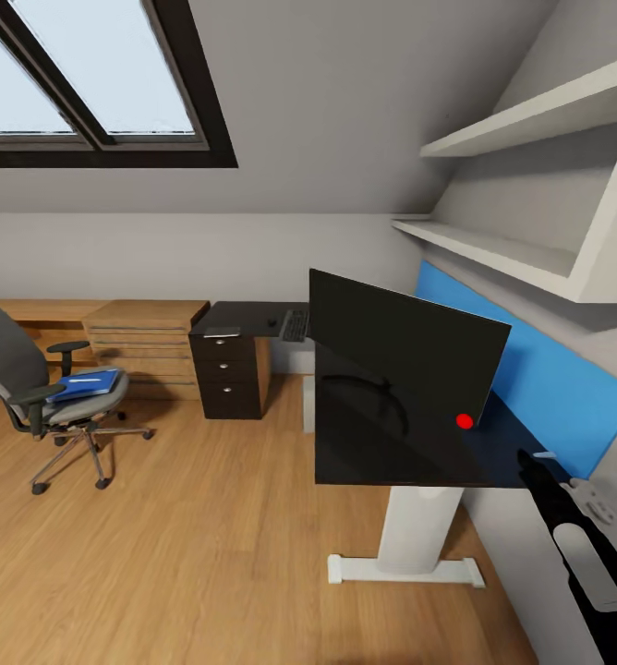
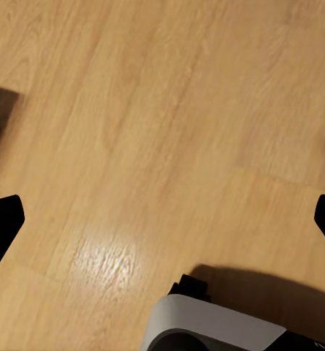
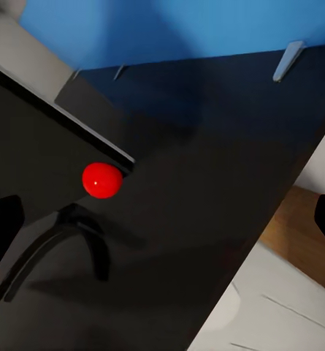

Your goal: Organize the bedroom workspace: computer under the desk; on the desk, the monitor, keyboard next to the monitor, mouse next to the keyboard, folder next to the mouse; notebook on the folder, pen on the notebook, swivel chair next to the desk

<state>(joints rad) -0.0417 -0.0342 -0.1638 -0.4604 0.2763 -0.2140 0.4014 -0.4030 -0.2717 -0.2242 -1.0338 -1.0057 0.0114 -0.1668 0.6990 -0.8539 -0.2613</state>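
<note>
The monitor (image 1: pixel 403 356) stands on the desk (image 1: pixel 382 453); no legible writing on either. The folder (image 1: pixel 89 383) lies on the chair (image 1: pixel 41 392), well left of the desk. Both grippers, left (image 2: pixel 162 219) and right (image 3: pixel 162 219), have jaws spread and grip nothing.

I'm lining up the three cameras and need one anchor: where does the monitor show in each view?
Head view: the monitor stands on the black desk, right of centre, in front of the blue back panel.
Left wrist view: wooden floor; no monitor there.
Right wrist view: its lower corner and curved stand, close up.
Shared landmark: the red dot at the screen's lower corner.
</note>
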